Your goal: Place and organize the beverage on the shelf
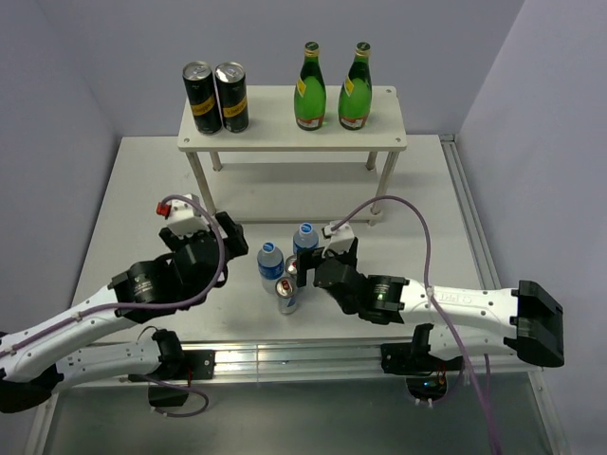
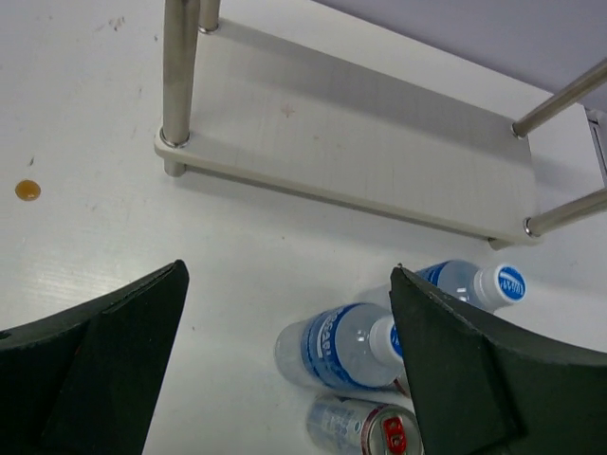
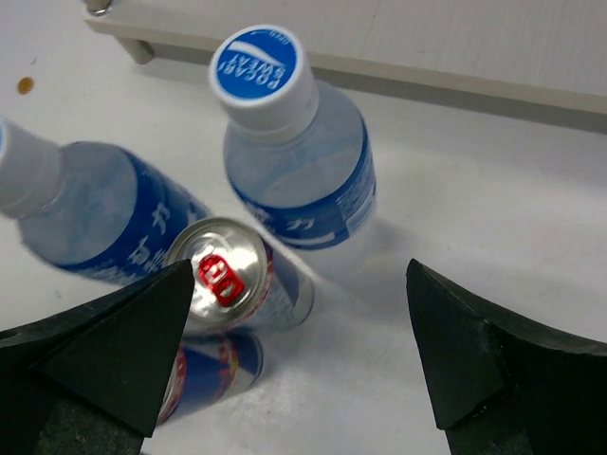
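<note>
Two green glass bottles [image 1: 309, 76] [image 1: 356, 76] stand on the right of the white shelf's top board [image 1: 285, 133]. Two blue-labelled water bottles [image 1: 270, 265] [image 1: 305, 241] and two slim silver cans [image 1: 289, 296] [image 1: 293, 269] stand clustered on the table between my grippers. My left gripper [image 1: 228, 248] is open and empty just left of the cluster; its view shows the bottles [image 2: 346, 346] [image 2: 474, 282] and a can [image 2: 365, 427]. My right gripper [image 1: 322, 262] is open and empty just right of the cluster, facing a bottle [image 3: 299, 171] and a can [image 3: 232, 275].
Two taller black cans with gold bands [image 1: 201, 97] [image 1: 231, 95] stand on the left of the top board. The lower board [image 2: 360, 152] is bare, with thin legs [image 2: 177, 76] at its corners. A small orange spot [image 2: 27, 190] marks the table.
</note>
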Robot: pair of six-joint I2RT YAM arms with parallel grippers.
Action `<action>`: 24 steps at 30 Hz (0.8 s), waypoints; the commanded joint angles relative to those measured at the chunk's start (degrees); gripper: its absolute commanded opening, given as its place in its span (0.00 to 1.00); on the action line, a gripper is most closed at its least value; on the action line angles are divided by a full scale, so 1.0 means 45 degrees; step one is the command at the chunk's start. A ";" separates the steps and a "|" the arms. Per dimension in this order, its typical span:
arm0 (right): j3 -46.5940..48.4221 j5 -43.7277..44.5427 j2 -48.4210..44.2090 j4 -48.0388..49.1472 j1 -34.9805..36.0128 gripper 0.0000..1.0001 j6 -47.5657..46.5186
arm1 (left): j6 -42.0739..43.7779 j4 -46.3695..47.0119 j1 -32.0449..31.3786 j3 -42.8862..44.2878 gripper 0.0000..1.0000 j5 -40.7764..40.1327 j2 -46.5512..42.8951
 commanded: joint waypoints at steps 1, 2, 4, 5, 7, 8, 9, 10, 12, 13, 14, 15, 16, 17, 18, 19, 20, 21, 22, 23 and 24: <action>-0.0031 0.0229 0.0678 0.1294 -0.0631 1.00 -0.0485 | -0.1587 -0.0830 -0.0980 -0.0425 0.95 -0.1338 -0.0775; 0.0008 0.0131 0.0836 0.1778 -0.0787 1.00 -0.0544 | -0.1238 -0.0383 -0.1119 -0.0737 0.95 -0.1203 -0.0992; 0.0028 -0.0257 0.1225 0.2094 -0.1276 1.00 -0.0777 | -0.1137 -0.0378 -0.1257 -0.0915 0.95 -0.1104 -0.1228; 0.0067 -0.0338 0.1363 0.2308 -0.1432 1.00 -0.0837 | -0.1214 -0.0688 -0.1257 -0.0954 0.95 -0.1084 -0.1190; 0.0125 -0.0494 0.1754 0.2524 -0.1784 1.00 -0.1032 | -0.1680 -0.1235 -0.1257 -0.0877 0.95 -0.1104 -0.0781; 0.0164 -0.0533 0.1871 0.2757 -0.1882 1.00 -0.1110 | -0.1858 -0.1451 -0.1276 -0.0818 0.95 -0.1123 -0.0625; 0.0223 -0.0572 0.1988 0.2856 -0.1979 1.00 -0.1150 | -0.2188 -0.2052 -0.1412 -0.0799 0.94 -0.1355 -0.0507; 0.0262 -0.0650 0.2241 0.2915 -0.2154 1.00 -0.1111 | -0.2675 -0.2271 -0.1568 -0.0798 0.95 -0.1493 -0.0390; 0.0321 -0.0885 0.2457 0.3207 -0.2312 1.00 -0.1014 | -0.2816 -0.2467 -0.1938 -0.0895 0.95 -0.1631 -0.0408; 0.0340 -0.0924 0.2690 0.3324 -0.2390 1.00 -0.0994 | -0.2817 -0.2526 -0.1979 -0.0896 0.95 -0.1534 -0.0524; 0.0360 -0.1002 0.2809 0.3538 -0.2410 1.00 -0.0994 | -0.2933 -0.2662 -0.1999 -0.0896 0.95 -0.1495 -0.0584; 0.0476 -0.1003 0.2965 0.3560 -0.2391 1.00 -0.0955 | -0.3011 -0.2780 -0.2038 -0.0896 0.95 -0.1456 -0.0662; 0.0535 -0.1003 0.3295 0.3618 -0.2410 1.00 -0.0955 | -0.3070 -0.3032 -0.2038 -0.0935 0.95 -0.1397 -0.0856; 0.0594 -0.1003 0.3453 0.3696 -0.2410 1.00 -0.0935 | -0.3128 -0.3151 -0.2058 -0.1032 0.95 -0.1397 -0.0974; 0.0710 -0.1003 0.3744 0.3735 -0.2410 1.00 -0.0897 | -0.3168 -0.3249 -0.2058 -0.1110 0.95 -0.1377 -0.1091; 0.0731 -0.1022 0.3883 0.3794 -0.2410 1.00 -0.0916 | -0.3709 -0.3636 -0.2154 -0.1150 0.95 -0.1570 -0.1305; 0.0770 -0.1041 0.4000 0.3852 -0.2410 1.00 -0.0896 | -0.3560 -0.3485 -0.2329 -0.1266 0.95 -0.1592 -0.1423; 0.0867 -0.1042 0.4214 0.3833 -0.2429 1.00 -0.0819 | -0.3578 -0.3484 -0.2641 -0.1306 0.95 -0.1631 -0.1540; 0.0906 -0.1100 0.4274 0.3833 -0.2410 1.00 -0.0779 | -0.4042 -0.3639 -0.2760 -0.1345 0.95 -0.1689 -0.1561; 0.0926 -0.1120 0.4313 0.3891 -0.2410 1.00 -0.0798 | -0.4356 -0.4124 -0.2858 -0.1384 0.95 -0.1922 -0.1503; 0.0907 -0.1120 0.4353 0.3892 -0.2429 1.00 -0.0721 | -0.4591 -0.4341 -0.3091 -0.1365 0.95 -0.1982 -0.1386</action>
